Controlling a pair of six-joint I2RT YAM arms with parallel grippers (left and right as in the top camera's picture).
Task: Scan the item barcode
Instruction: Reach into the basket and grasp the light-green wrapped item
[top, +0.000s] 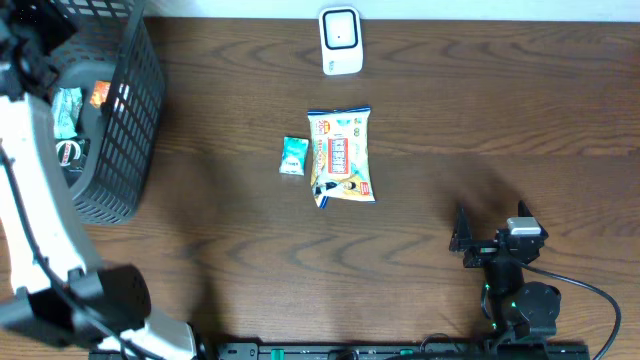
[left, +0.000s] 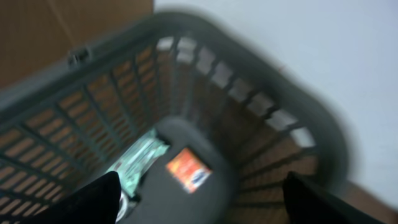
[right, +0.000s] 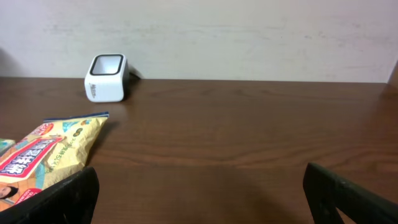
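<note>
white scanner (top: 340, 40), grey basket (top: 130, 130) (lattice), yellow packet (top: 342, 155)

Wrist cam on my right arm: my pincer (right: 200, 183) is spread wide, with both black fingers (right: 59, 199) poking in at the bottom corners, low over the dark wood table (right: 249, 130). A yellow snack bag (right: 53, 152) lies flat at the left, just ahead of the finger on that side and partly cut off by the frame. A little white scanner (right: 106, 78) with a dark window on top sits way back by the pale wall (right: 249, 37).

Dark wooden table (right: 249, 124) (grain showing) against a pale wall (right: 249, 37).
</note>
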